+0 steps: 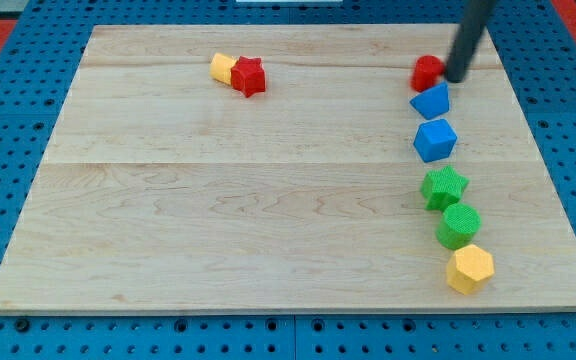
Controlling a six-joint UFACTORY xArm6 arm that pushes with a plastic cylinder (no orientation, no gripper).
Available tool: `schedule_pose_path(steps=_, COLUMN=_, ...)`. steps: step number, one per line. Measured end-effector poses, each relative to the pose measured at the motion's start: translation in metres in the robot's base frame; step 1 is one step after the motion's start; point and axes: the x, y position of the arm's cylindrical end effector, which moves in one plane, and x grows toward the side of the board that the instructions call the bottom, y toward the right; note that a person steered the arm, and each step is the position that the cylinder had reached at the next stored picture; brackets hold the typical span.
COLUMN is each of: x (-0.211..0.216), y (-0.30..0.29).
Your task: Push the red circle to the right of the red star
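Observation:
The red circle [426, 72] sits near the view's top right on the wooden board [268, 200]. My tip [455, 77] touches or nearly touches its right side, with the dark rod rising to the view's top edge. The red star [250, 76] lies far to the left, near the top, with a yellow block [223, 68] touching its left side. The circle is well to the right of the star, at about the same height in the view.
Below the red circle a column of blocks runs down the right side: a blue block [431, 101], a blue cube [435, 140], a green star [445, 188], a green cylinder [459, 225] and a yellow hexagon [469, 268]. Blue pegboard [18, 50] surrounds the board.

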Motion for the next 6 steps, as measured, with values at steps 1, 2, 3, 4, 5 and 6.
schedule_pose_path(steps=1, x=-0.014, y=-0.074)
schedule_pose_path(steps=2, x=-0.027, y=-0.046)
schedule_pose_path(steps=3, x=-0.029, y=-0.096)
schedule_pose_path(steps=4, x=-0.029, y=-0.181)
schedule_pose_path(steps=5, x=-0.041, y=-0.106)
schedule_pose_path(steps=6, x=-0.046, y=-0.020)
